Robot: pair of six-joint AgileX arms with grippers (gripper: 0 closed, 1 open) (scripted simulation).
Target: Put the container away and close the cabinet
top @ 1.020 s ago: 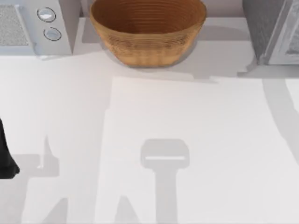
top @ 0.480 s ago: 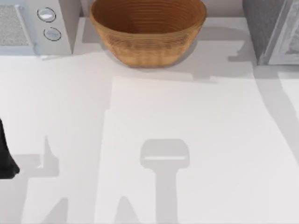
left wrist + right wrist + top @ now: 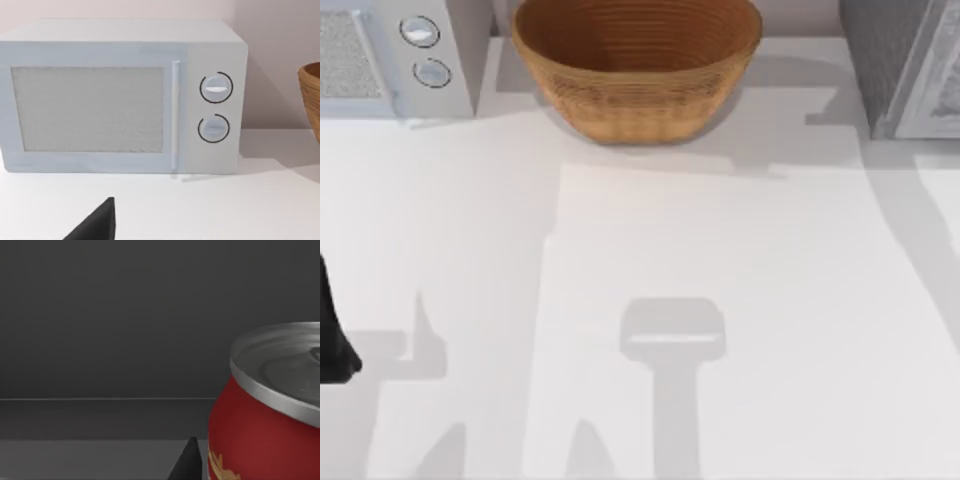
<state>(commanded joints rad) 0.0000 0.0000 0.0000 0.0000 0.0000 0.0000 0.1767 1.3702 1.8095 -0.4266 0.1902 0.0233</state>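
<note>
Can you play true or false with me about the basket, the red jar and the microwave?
1. The basket is empty inside. True.
2. The microwave door is wide open. False: the left wrist view shows it shut.
3. The red container has a silver lid on top. True.
4. The container is sitting in the basket. False: the right wrist view shows it against a dark grey wall and floor, close to a dark fingertip.
5. The microwave has two round knobs. True.
6. The left arm is reaching over the basket. False: it sits at the table's left edge, far from the basket.
</note>
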